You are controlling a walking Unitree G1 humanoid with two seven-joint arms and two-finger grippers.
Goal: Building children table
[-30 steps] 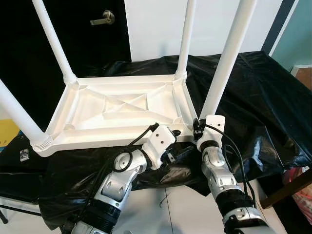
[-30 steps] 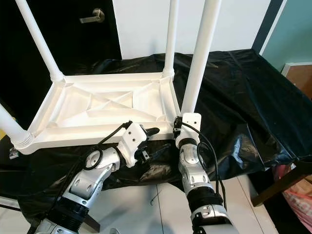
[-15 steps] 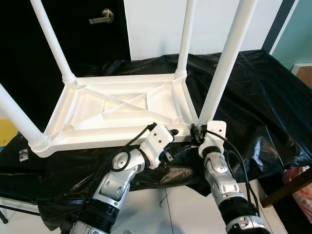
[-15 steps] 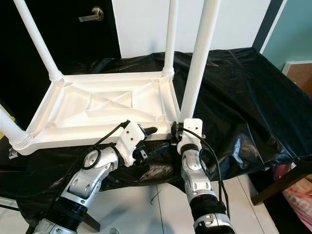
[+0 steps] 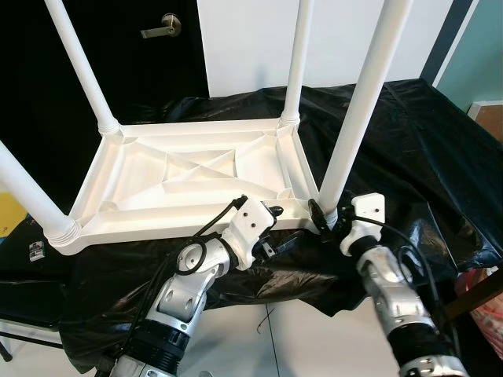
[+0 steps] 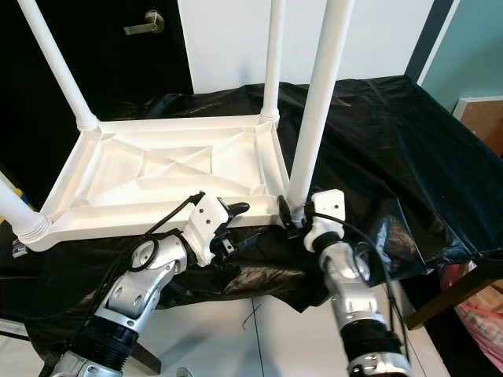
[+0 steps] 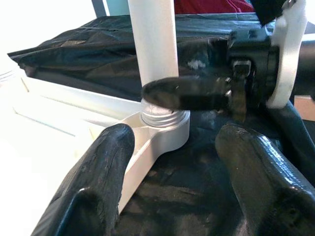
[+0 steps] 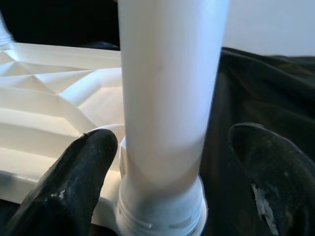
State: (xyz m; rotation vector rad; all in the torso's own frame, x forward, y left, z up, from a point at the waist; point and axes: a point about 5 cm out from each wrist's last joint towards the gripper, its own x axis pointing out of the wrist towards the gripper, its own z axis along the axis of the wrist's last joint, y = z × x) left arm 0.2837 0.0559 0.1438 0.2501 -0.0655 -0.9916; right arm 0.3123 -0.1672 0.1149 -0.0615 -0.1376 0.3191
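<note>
A white plastic children's table [image 5: 189, 177] lies upside down on a black sheet, its legs pointing up. My right gripper [image 5: 324, 218] is open at the foot of the near right leg [image 5: 357, 102], where the leg enters the corner socket [image 7: 165, 125]. In the right wrist view its fingers [image 8: 88, 167] stand on either side of the leg [image 8: 167, 98] with a gap to it. My left gripper [image 5: 281, 226] is open at the table's near edge, just left of that corner. One of its fingers [image 7: 106, 172] lies before the white rim, the other over the black sheet.
The black sheet [image 5: 424, 157] covers the work surface and hangs over its near edge. Behind stand a black door with a lever handle [image 5: 159, 26] and a white wall. A brown wooden bar [image 5: 471, 298] crosses the lower right over white floor.
My right arm has swung out to the right, so its wrist now sits right of the leg; its fingers stay at the leg's foot. The left gripper has hardly moved.
</note>
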